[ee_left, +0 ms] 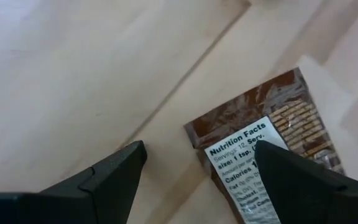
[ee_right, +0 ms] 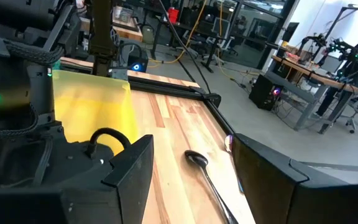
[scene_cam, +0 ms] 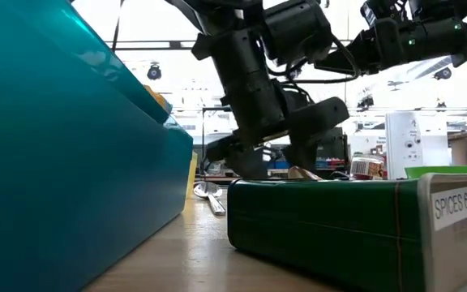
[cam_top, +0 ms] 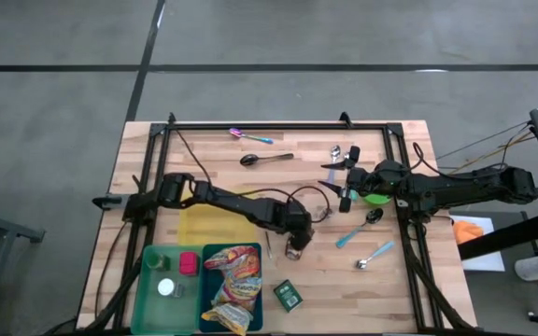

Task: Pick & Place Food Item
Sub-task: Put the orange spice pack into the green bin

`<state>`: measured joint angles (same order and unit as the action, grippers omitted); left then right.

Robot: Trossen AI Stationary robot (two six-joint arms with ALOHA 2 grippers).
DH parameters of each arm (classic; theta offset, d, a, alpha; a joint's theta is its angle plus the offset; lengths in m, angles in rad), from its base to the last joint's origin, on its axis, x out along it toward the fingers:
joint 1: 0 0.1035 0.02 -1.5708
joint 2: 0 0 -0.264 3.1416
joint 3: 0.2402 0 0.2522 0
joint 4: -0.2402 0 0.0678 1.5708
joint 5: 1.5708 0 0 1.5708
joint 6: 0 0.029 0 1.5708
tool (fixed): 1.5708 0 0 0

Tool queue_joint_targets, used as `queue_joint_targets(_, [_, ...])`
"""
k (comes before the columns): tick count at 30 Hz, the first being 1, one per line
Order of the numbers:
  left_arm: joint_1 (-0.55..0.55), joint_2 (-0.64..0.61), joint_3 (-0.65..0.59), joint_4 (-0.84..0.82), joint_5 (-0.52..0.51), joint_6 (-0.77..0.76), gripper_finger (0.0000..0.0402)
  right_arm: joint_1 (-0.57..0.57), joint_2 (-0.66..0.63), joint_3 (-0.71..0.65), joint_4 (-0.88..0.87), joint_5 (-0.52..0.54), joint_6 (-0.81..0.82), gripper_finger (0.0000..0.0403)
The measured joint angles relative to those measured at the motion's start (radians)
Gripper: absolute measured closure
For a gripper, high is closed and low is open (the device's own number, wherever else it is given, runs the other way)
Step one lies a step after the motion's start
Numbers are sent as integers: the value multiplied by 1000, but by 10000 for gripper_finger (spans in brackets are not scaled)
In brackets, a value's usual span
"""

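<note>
A small brown food packet (ee_left: 272,118) with a white nutrition label lies flat on the wooden table, near its middle (cam_top: 295,252). My left gripper (ee_left: 197,152) points steeply down right over it, open. One finger stands over bare wood beside the packet's edge, and the other finger (ee_left: 291,180) stands in front of the label. Whether that finger touches the packet cannot be told. In the low view the left gripper (scene_cam: 270,158) hangs low behind the green tin. My right gripper (cam_top: 344,182) waits open and level at the right (ee_right: 191,146).
A green spice tin (cam_top: 288,295) lies near the front edge. To its left stand a teal bin (cam_top: 205,280) holding a snack bag and a green bin (cam_top: 148,299). A yellow board (cam_top: 204,224) lies under the left arm. Spoons (cam_top: 267,159) and a green bowl (cam_top: 376,198) are scattered to the right.
</note>
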<state>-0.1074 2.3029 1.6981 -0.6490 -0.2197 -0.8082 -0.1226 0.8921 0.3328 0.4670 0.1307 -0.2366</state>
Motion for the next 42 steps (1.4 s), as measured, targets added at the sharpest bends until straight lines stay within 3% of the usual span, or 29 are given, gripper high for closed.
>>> queue_joint_targets(7, [-3,1,-3,-67,-96,-11,86,0,0,0,0,0,0,188])
queue_joint_targets(16, [-2,-1,-3,-134,-114,-39,86,0,0,0,0,0,0,188])
queue_joint_targets(33, [13,-4,30,-166,3,-140,86,0,0,0,0,0,0,188])
queue_joint_targets(42, [14,-4,31,-180,7,-157,104,0,0,0,0,0,0,188])
